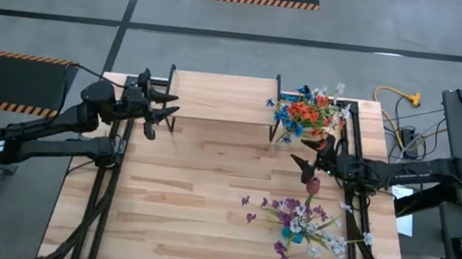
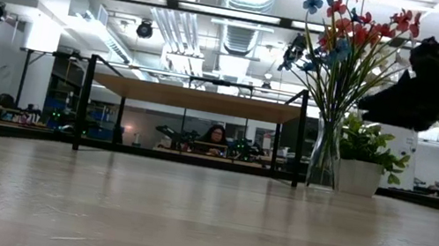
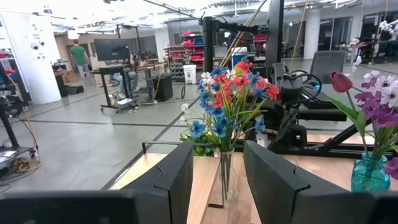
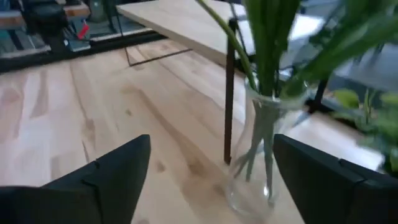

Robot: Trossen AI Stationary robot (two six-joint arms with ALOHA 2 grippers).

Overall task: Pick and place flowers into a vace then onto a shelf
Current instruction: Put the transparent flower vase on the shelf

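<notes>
The right gripper point(image 1: 313, 162), fingers spread wide and empty, faces the clear glass vase point(image 4: 258, 149) of orange and blue flowers point(image 1: 304, 113), upright just beside the low light wood shelf point(image 1: 222, 96). The right arm is nearer. The left gripper point(image 1: 156, 112), part open and empty, waits at the shelf's other end. Both wrist views show the vase between the fingers.

Clear glass vase point(image 4: 258, 155), pale wood shelf point(image 1: 222, 96)
</notes>
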